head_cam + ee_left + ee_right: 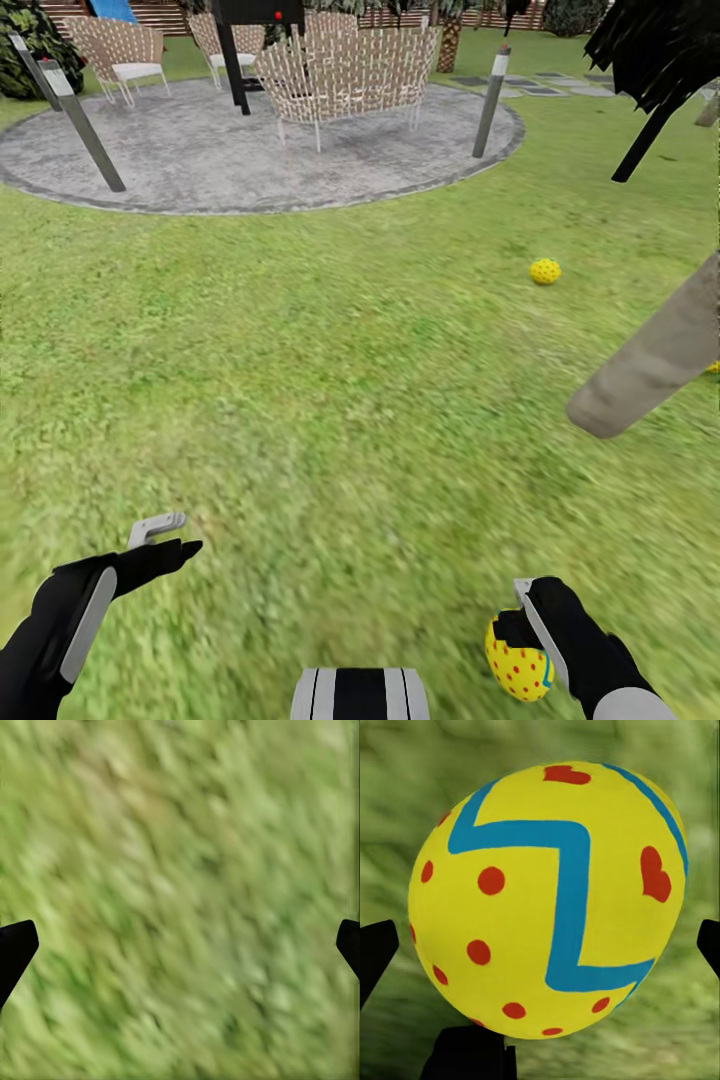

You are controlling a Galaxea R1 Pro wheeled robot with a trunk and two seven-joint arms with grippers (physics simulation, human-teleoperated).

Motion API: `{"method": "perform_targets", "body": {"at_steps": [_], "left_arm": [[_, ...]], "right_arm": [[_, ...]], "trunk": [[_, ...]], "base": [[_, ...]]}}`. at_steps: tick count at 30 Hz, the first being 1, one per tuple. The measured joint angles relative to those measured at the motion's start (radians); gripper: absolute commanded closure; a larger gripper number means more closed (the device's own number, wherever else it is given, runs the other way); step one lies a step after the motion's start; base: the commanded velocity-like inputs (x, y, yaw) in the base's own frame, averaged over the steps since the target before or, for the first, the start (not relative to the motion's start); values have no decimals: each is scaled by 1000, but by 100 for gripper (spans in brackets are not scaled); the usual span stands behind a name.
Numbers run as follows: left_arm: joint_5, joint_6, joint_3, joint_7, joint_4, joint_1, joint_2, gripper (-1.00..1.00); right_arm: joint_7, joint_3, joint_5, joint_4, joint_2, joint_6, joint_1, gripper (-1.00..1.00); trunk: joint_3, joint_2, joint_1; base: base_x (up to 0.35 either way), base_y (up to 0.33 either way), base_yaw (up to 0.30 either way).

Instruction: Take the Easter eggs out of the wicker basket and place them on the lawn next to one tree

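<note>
The right gripper (pixel 522 640), jaws open over a yellow, blue-zigzagged, red-dotted egg (pixel 547 900), is probably nearer the pale slanting trunk (pixel 655 365) ahead-right; the left gripper (pixel 165 535) gapes empty.

Both arms are showing black casings with pale grey panels; the left gripper (pixel 165 535) is pairing one grey finger with one black, and the trunk top (pixel 360 694) is wearing black-and-white stripes.

Left arm low, extended forward over the lawn (pixel 300 400), left tool (pixel 170 535) with fingers spread and nothing between them, right arm low, right tool (pixel 520 640) open over an Easter egg (pixel 517 665)
</note>
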Motion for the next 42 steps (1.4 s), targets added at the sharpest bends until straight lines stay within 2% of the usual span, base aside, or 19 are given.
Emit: {"method": "perform_targets", "body": {"at_steps": [7,21,34,36,39,42], "left_arm": [[-3,5,-4,0,4,0,0,-100],[-1,7,-4,-2,5,0,-1,-100],[-4,7,-7,-1,7,0,-4,-100],[-5,6,-9,0,10,0,-8,-100],[-7,5,-10,1,23,0,-29,-100],[-8,0,-9,1,27,0,-41,-100]], "right_arm": [[0,0,0,-1,0,0,0,-100],[0,0,0,-2,0,0,0,-100],[0,-1,0,-5,0,-1,0,-100],[1,-2,0,-5,0,-1,0,-100],[1,-3,0,-4,-1,-1,0,-100],[1,-3,0,-2,-1,-1,0,-100]], "trunk": [[27,2,-3],[81,5,-9],[132,8,-15],[139,8,-16],[151,9,-18],[151,9,-17]], "base": [[-9,0,0],[-310,0,0],[-23,0,0],[0,0,0],[0,0,0],[0,0,0]]}}
